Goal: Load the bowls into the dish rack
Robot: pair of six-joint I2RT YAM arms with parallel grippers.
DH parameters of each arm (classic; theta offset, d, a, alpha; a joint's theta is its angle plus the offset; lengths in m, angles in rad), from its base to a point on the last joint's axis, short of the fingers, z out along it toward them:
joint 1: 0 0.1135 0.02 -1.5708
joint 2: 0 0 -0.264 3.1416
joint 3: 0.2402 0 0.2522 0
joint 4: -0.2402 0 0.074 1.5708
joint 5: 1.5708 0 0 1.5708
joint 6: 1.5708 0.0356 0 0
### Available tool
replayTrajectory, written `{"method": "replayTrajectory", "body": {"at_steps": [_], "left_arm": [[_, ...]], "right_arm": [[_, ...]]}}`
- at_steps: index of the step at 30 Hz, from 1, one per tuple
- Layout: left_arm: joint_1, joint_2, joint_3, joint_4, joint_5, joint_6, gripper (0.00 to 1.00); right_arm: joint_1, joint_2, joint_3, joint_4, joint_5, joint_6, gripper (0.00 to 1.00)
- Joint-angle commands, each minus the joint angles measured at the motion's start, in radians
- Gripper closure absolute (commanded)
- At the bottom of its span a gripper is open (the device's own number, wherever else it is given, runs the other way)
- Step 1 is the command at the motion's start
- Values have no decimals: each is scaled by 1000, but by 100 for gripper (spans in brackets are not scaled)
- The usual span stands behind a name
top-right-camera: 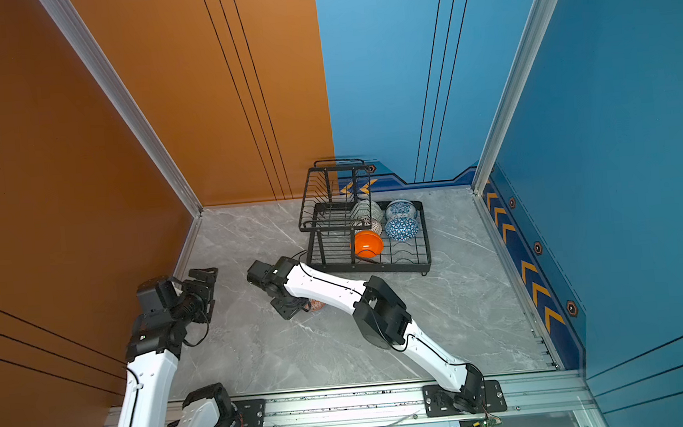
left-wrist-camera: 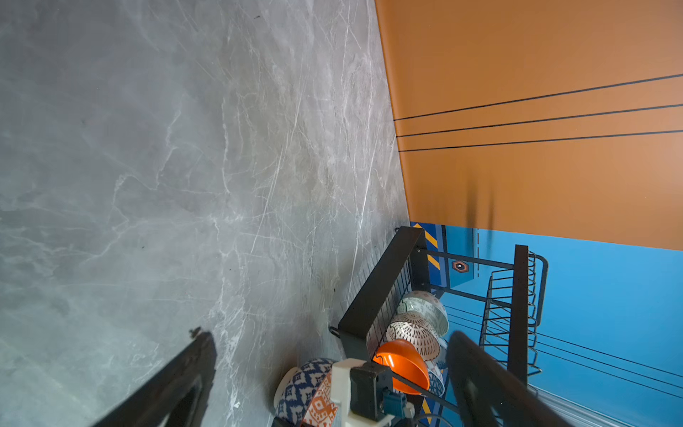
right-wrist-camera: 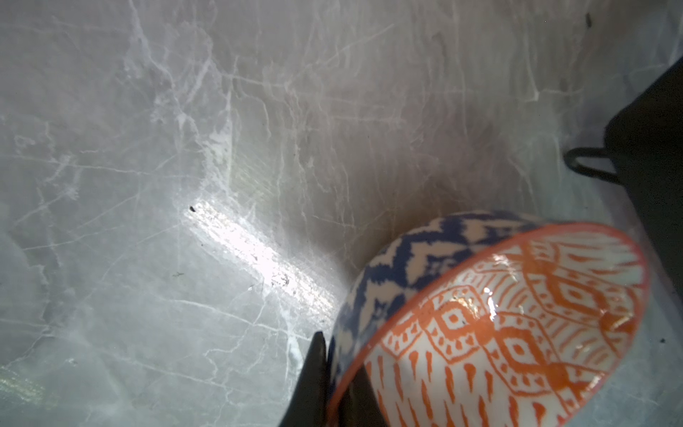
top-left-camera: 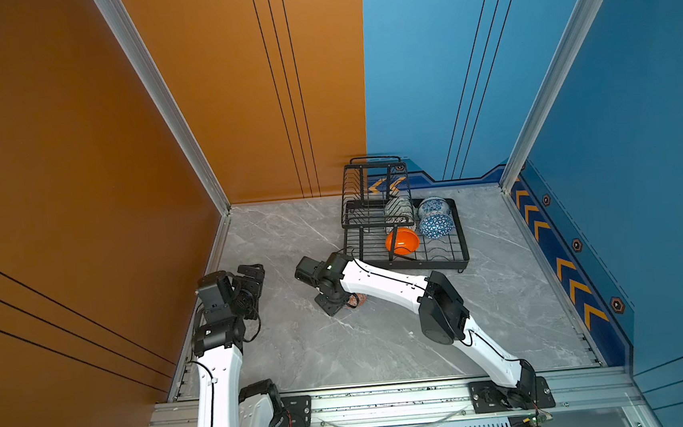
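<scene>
Altogether six bowls [top-left-camera: 436, 226], five inside rack [top-left-camera: 460, 230].

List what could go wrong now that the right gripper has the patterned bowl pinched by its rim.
1. The right gripper pinches only the thin rim of the orange-red geometric bowl, which is tilted. It could slip or swing while carried.
2. The dish rack is already crowded on its base, with the plain orange bowl nearest the front edge. The incoming bowl may knock it on the way in.
</scene>
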Motion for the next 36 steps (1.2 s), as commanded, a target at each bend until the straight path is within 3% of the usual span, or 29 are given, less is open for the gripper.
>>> {"method": "replayTrajectory", "body": {"at_steps": [1, 13, 26, 31, 34, 36], "left_arm": [[-9, -7, -27, -16, 26, -18, 2], [-46, -1, -72, 40, 46, -38, 2], [-64, -18, -100, -2, 129, -48, 2], [-119, -11, -117, -2, 131, -54, 2], [-193, 15, -115, -2, 120, -49, 2], [-259, 51, -103, -2, 113, -30, 2]], "right_arm": [[13, 32, 47, -50, -3, -25, 86], [15, 12, 63, -50, 12, -53, 66], [1, -234, -69, -50, 98, -62, 29], [-16, -348, -143, -46, 151, -57, 13], [-32, -428, -197, -29, 168, -34, 1], [-46, -471, -238, -10, 176, -16, 0]]}}
